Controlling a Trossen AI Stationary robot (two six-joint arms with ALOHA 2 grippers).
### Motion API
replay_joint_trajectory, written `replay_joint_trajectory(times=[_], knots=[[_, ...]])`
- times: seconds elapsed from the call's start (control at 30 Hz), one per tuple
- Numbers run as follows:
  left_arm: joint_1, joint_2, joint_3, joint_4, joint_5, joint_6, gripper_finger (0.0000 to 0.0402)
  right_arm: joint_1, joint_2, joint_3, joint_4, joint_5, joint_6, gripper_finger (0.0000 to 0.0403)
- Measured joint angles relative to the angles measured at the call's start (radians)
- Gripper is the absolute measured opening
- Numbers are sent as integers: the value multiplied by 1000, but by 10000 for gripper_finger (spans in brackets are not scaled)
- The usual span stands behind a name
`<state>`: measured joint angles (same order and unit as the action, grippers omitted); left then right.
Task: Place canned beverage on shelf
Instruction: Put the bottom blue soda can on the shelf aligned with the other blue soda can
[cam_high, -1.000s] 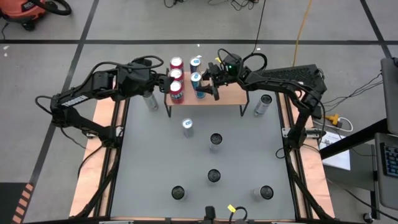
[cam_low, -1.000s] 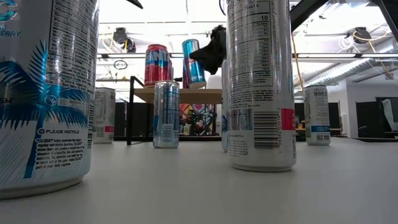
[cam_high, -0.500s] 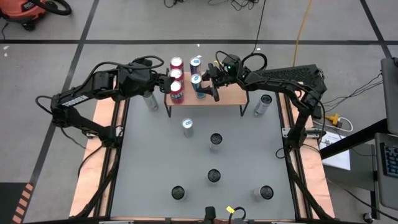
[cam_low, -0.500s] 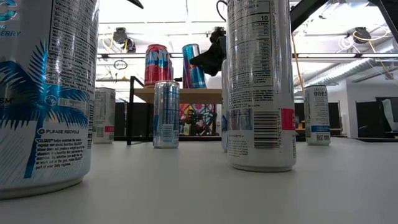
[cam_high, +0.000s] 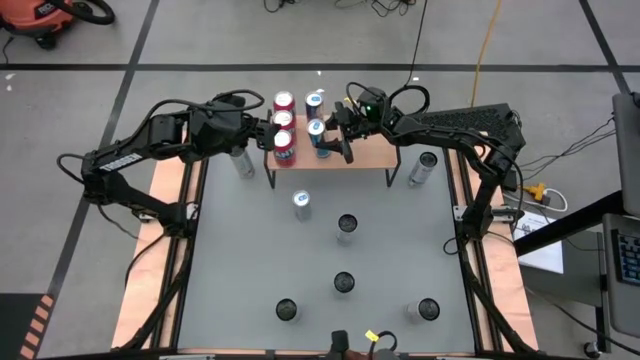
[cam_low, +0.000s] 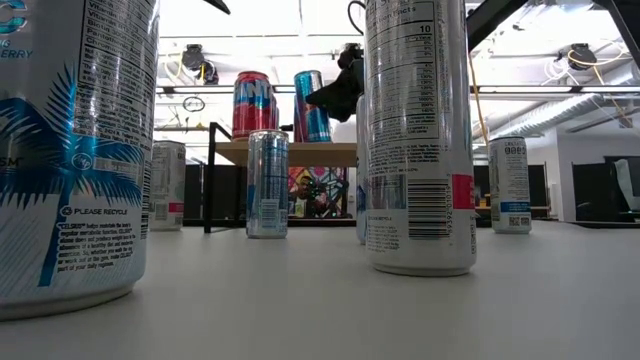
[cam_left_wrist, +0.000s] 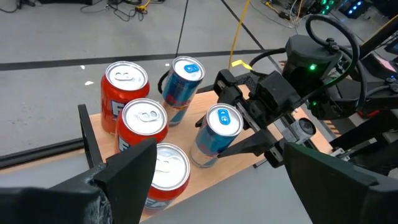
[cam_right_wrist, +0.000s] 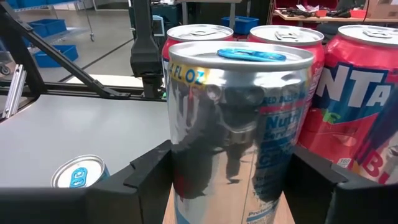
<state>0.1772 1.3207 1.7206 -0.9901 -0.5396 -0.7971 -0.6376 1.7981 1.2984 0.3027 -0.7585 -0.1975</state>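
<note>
The shelf (cam_high: 365, 152) stands at the table's far side, its wooden top on black legs. On it stand three red cans (cam_left_wrist: 144, 121) and a blue can (cam_left_wrist: 185, 74). A second blue-and-silver can (cam_left_wrist: 217, 127) sits in front of that one, with my right gripper (cam_high: 330, 135) shut on it from the right. My left gripper (cam_high: 262, 133) hovers open at the shelf's left end, above the nearest red can (cam_left_wrist: 165, 171), touching nothing. My right gripper pinches the blue-and-silver can's side wall (cam_right_wrist: 186, 155) between its two fingers, at mid height. The fingers (cam_right_wrist: 146, 180) come nearly level from the table's right. The can leans a little, its base (cam_low: 315, 138) at the shelf's top; whether it rests there I cannot tell.
Several more cans stand upright on the grey table: one beside each end of the shelf (cam_high: 241, 160) (cam_high: 424, 165), two in the middle (cam_high: 302, 203) (cam_high: 346, 225) and three toward the near edge (cam_high: 343, 283). The shelf's right half (cam_high: 375, 150) is bare wood.
In the low view my right gripper and the blue-and-silver can have sunk a little toward the shelf's top; the can still leans.
</note>
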Motion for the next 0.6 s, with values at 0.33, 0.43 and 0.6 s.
replay_joint_trajectory(times=[0.33, 0.43, 0.6], knots=[[0, 0, 0, -29, -12, -6, 352, -12, 0, 0, -4, -1, 23, 251], [0, 0, 0, -35, -14, -6, 352, -18, 0, 0, -4, -1, 29, 269], [0, 0, 0, -49, -14, -6, 352, -28, -10, 0, 9, -1, 58, 292]])
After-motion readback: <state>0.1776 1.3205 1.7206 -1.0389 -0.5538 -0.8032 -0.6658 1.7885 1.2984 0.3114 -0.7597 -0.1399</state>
